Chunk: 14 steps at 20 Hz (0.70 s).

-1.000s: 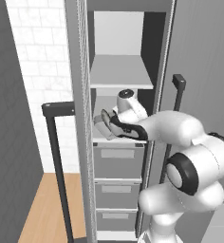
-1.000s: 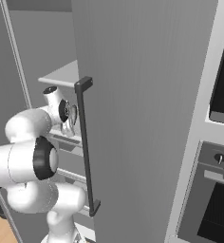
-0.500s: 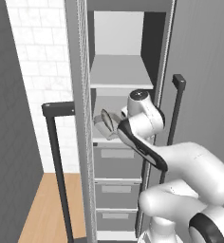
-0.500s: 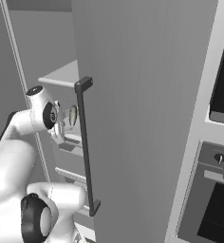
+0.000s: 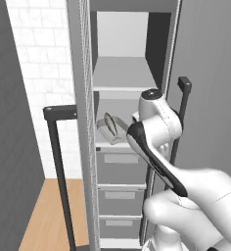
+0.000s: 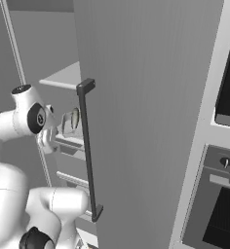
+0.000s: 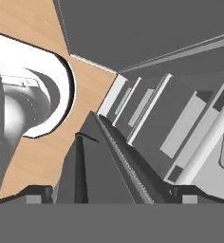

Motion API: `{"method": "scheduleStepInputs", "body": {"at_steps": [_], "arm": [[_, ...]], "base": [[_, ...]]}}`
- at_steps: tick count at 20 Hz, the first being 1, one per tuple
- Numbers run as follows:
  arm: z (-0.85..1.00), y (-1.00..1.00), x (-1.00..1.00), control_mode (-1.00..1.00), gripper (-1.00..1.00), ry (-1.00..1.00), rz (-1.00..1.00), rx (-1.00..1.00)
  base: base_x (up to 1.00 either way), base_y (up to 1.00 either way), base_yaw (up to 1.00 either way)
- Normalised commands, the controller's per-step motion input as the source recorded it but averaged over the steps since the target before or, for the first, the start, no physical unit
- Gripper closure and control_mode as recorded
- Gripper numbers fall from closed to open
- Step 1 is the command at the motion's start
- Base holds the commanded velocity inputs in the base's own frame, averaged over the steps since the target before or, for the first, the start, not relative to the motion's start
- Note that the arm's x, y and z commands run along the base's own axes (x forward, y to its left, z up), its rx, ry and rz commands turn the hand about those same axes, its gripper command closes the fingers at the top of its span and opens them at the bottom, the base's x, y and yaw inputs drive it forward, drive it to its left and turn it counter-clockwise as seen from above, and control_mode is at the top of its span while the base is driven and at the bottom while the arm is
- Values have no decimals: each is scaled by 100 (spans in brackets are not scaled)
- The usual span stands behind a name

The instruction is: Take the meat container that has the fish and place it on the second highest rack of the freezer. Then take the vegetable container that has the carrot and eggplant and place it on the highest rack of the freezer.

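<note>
My gripper (image 7: 111, 190) jaws are wide, holding nothing; fish (image 5: 110, 125) container (image 5: 109, 133) sits at front-left edge of freezer (image 5: 132, 63) second-highest rack (image 5: 118, 145).

From my feed the silvery-grey fish (image 5: 110, 125) lies in its clear meat container (image 5: 107, 132) on the lower pale shelf (image 5: 118, 143) of the open grey freezer (image 5: 83, 73), with the highest rack (image 5: 122, 73) bare above it and grey drawers (image 5: 120, 169) below.
</note>
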Motion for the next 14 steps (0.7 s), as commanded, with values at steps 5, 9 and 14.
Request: {"method": "scheduleStepInputs", "body": {"at_steps": [5, 9, 14], "arm": [[40, 0, -79, -100, -100, 5, 0, 9], [50, 0, -68, -100, -100, -6, 0, 1], [18, -2, -67, 100, -100, -13, 0, 1]], "base": [[0, 0, 0], [0, 0, 0], [-15, -3, 0]]}}
